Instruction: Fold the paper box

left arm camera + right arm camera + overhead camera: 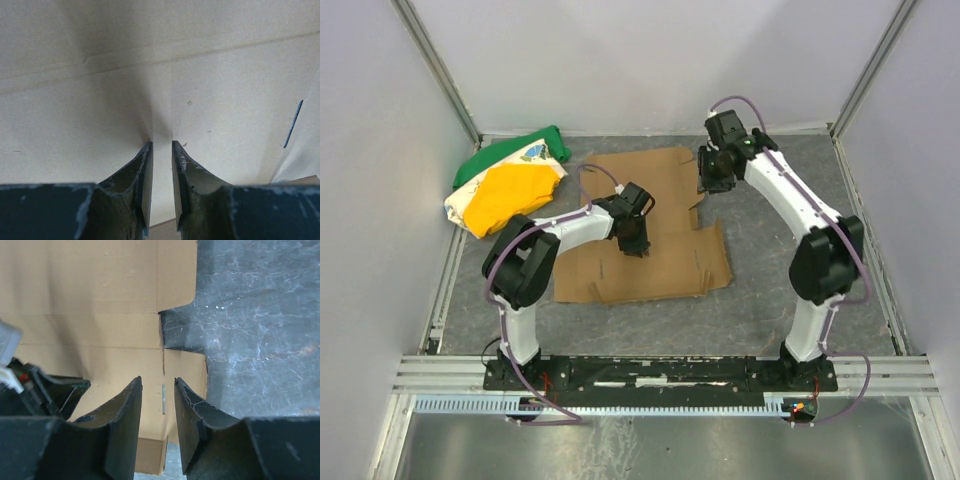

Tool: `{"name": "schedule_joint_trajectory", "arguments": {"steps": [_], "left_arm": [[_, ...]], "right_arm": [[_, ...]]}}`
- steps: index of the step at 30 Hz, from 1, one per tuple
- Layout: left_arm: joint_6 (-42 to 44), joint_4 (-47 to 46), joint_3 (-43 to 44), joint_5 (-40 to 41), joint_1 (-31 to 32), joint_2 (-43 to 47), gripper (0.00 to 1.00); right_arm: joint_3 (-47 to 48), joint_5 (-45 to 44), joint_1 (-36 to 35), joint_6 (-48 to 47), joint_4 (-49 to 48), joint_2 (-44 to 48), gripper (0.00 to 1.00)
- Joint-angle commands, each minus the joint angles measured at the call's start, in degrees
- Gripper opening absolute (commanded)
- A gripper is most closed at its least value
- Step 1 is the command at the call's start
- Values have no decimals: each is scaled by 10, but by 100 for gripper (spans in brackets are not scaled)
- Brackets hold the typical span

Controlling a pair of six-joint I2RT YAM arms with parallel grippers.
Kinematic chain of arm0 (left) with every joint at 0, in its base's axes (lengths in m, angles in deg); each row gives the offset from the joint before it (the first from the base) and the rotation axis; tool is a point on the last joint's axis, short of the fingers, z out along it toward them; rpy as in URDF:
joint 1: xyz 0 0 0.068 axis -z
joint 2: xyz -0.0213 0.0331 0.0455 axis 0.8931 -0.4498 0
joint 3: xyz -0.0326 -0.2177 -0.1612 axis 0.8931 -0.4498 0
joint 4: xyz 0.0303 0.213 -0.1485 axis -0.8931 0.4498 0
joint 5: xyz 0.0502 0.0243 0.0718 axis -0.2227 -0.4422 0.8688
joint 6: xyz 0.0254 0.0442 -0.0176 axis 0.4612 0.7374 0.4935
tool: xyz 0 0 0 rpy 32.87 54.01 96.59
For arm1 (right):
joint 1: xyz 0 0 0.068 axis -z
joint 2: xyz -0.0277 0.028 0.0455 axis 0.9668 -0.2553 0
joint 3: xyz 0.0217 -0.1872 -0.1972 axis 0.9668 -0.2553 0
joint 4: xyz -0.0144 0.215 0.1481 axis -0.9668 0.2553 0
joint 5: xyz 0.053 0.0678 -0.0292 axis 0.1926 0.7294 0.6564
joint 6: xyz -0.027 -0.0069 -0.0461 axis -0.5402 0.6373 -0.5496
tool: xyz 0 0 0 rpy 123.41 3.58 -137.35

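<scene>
So, one grey table (775, 300), boxed in by pale walls on three sides. On it there's one paper box (660, 175), and it's not a box at all yet, just a single flat brown sheet lying open in the middle of the table, flaps spread out, a few narrow slots cut into it near the front edge. The only thing on the sheet is the left hand.

Two arms. The left arm (525, 265) reaches in over the sheet, and the right arm (795, 200) bends around to the sheet's far right edge.

One cloth bundle (505, 190), green, yellow and white, sits in the far left corner of the table, just beside the cardboard's far left corner. They don't touch.

Two hands. The left hand (635, 240) points down at the middle of the sheet, fingers a narrow gap apart with nothing between them, tips right at the cardboard. The right hand (713, 182) hangs over the notched right edge of the sheet, fingers also slightly apart, gripping nothing.
</scene>
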Motion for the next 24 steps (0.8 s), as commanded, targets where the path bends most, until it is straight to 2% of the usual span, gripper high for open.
{"name": "schedule_joint_trajectory", "arguments": {"steps": [1,12,24], "left_arm": [[19,-1,2,-5,8,-40,28],[19,-2,-11,4,13,-63,28],[16,-1,-14,6,13,-77,28]], "right_arm": [[72,20,-2,-12,55,-78,40],[105,-3,-11,-29,67,-135,46],[141,-39,-11,-45,79,-190,45]]}}
